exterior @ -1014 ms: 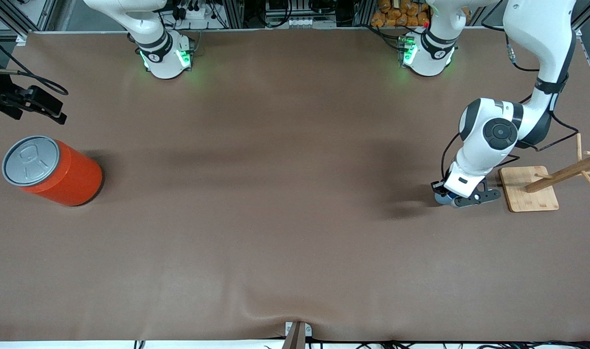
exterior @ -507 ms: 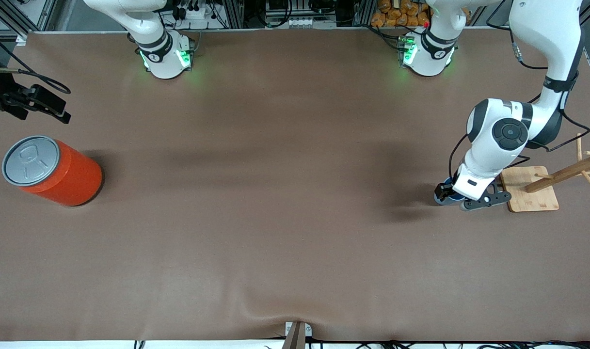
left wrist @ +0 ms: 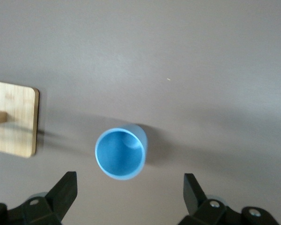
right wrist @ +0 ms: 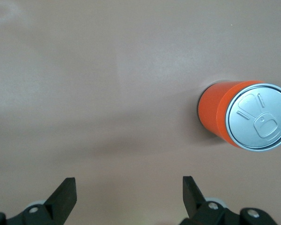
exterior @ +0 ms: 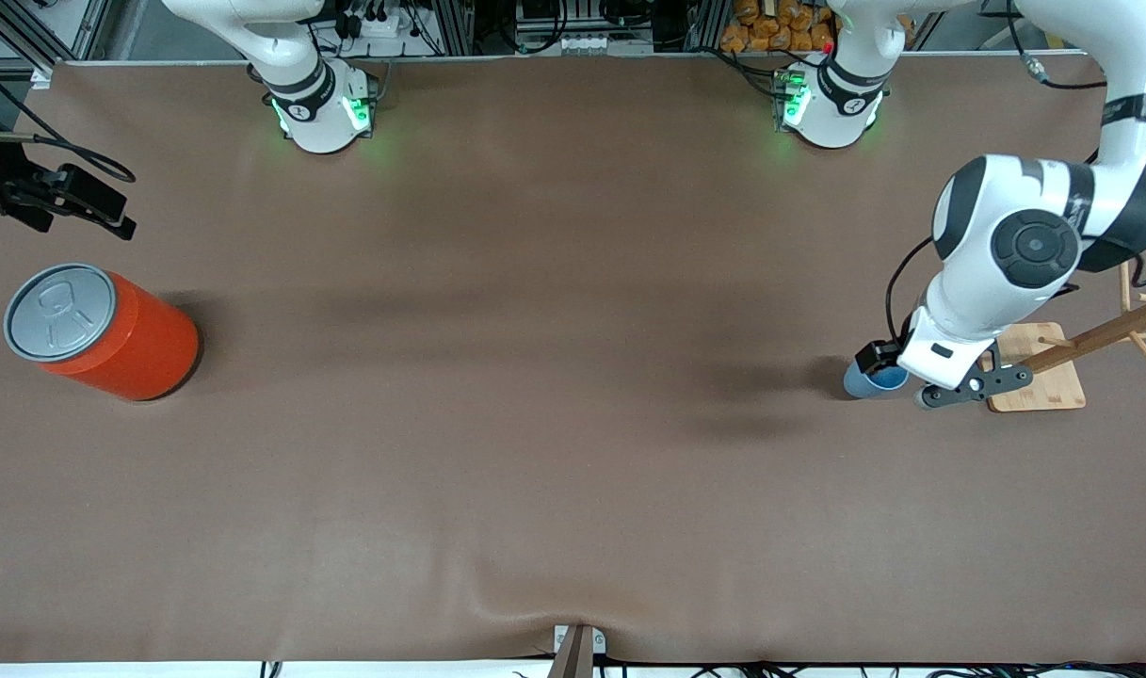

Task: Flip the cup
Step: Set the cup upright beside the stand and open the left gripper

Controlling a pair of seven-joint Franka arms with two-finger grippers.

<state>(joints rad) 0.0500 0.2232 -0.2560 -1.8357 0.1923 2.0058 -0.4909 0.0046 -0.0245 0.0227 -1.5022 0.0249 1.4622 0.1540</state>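
The small light-blue cup (exterior: pixel 867 380) stands upright on the brown table, mouth up, beside the wooden rack's base. In the left wrist view the cup (left wrist: pixel 120 153) shows its darker blue inside. My left gripper (exterior: pixel 902 372) hangs open and empty above the table, just beside the cup; its fingers (left wrist: pixel 62 190) stand wide apart, clear of the cup. My right gripper (exterior: pixel 92 209) waits open and empty in the air at the right arm's end of the table, near the orange can.
A large orange-red can (exterior: pixel 102 330) with a grey lid stands at the right arm's end; it also shows in the right wrist view (right wrist: pixel 243 115). A wooden rack on a square base (exterior: pixel 1043 386) stands at the left arm's end, close to the cup.
My left gripper has let go of the cup, risen and drifted toward the rack. The cup now stands free, mouth up. The right arm has hardly moved.
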